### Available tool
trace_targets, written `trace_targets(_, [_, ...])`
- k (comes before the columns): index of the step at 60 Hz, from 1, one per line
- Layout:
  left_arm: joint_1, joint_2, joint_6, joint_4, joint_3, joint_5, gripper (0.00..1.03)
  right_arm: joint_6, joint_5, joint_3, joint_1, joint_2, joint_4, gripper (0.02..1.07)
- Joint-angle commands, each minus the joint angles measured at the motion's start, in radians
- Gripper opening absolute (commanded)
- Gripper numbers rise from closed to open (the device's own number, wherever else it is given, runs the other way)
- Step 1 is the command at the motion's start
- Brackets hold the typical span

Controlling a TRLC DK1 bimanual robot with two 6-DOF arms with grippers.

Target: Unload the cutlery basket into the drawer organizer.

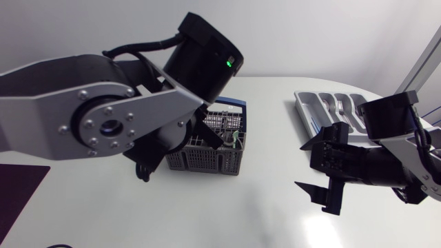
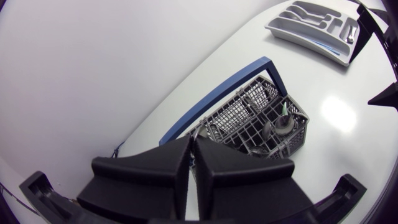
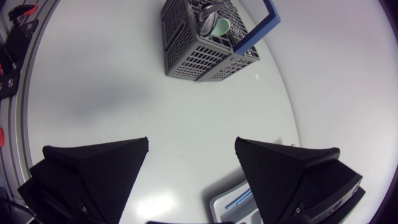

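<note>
While the left arm's matte black gripper (image 2: 191, 146) hangs over the near end of the grey plastic lattice cutlery basket (image 1: 207, 157), its two wedge-shaped fingers are pressed together, and a silver utensil is held between their tips. The basket stands upright on the white table (image 1: 262, 207), near the middle, with its blue bar handle (image 2: 217, 96) arching across the top. Inside it, at the end away from the left gripper, silver metal cutlery (image 2: 267, 130) stands in the compartments beside a pale green rounded piece (image 3: 221, 26); what kind of utensil that is cannot be told.

The right arm's matte black gripper (image 3: 193, 143) is well apart from the basket, over bare table, and its fingers stand wide apart with nothing between them. The light grey plastic drawer organizer (image 1: 320, 103) lies flat at the far right of the table, just beside the right arm's last link. In the head view a silver fork (image 1: 341, 107) lies in one of its long slots. In the left wrist view a thin blue item (image 2: 323, 46) lies along the organizer's near side. One corner of the organizer shows under the right gripper in the right wrist view.
</note>
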Motion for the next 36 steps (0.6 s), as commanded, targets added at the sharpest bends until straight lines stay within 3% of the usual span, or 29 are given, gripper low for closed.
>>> trace_targets(1, [-0.009, -0.051, 0.028, 0.02, -0.027, -0.019, 0.04, 0.053, 0.006, 0.028, 0.024, 0.0, 0.013, 1.02])
trace_targets(7, [-0.009, -0.093, 0.026, 0.047, -0.036, -0.017, 0.04, 0.096, -0.003, 0.047, 0.038, 0.0, 0.017, 1.02])
trace_targets(18, [0.008, -0.162, -0.003, 0.049, -0.051, 0.076, 0.04, 0.187, -0.077, 0.085, 0.041, -0.001, 0.028, 1.02])
trace_targets(36, [0.088, -0.24, -0.13, -0.02, -0.068, 0.323, 0.04, 0.31, -0.198, 0.152, 0.062, -0.003, -0.007, 1.02])
